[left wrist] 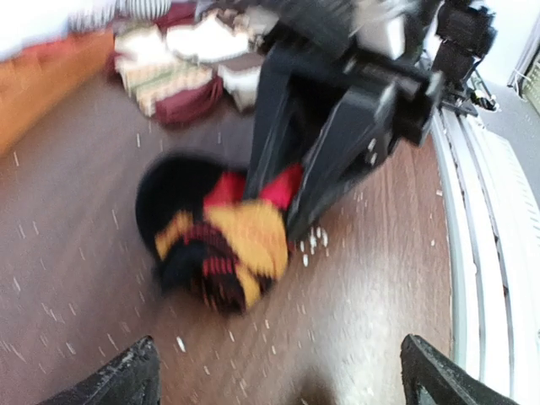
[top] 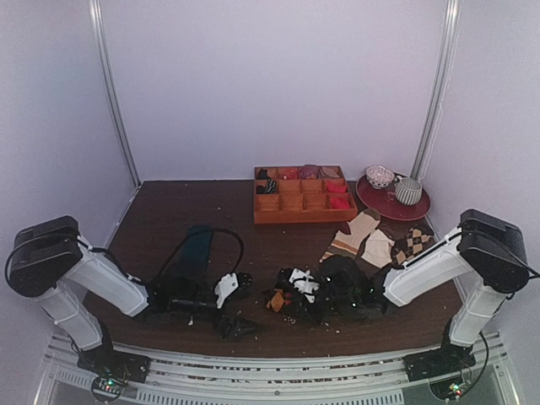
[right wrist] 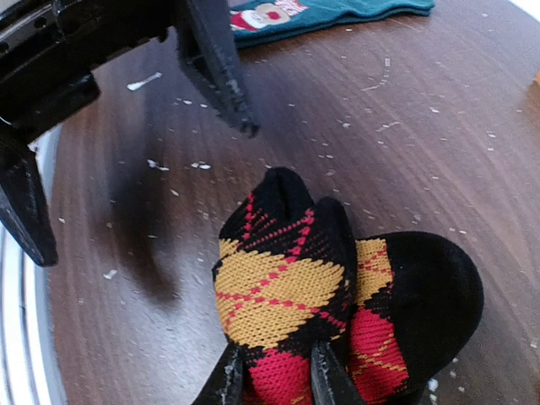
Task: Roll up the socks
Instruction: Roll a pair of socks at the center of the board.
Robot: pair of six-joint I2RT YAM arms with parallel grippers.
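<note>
Your right tool (right wrist: 277,378) is pinched narrow on the socks (right wrist: 283,287), w/ the red/orange argyle fold caught btwn both fingers. The socks sit bunched in a lump on the surface (right wrist: 439,126), approx centre, near the front edge. Your left tool (left wrist: 278,359) is spread wide, holding nothing, facing the socks w/o touching them. A teal sock (right wrist: 337,13) lies flat further back.
</note>
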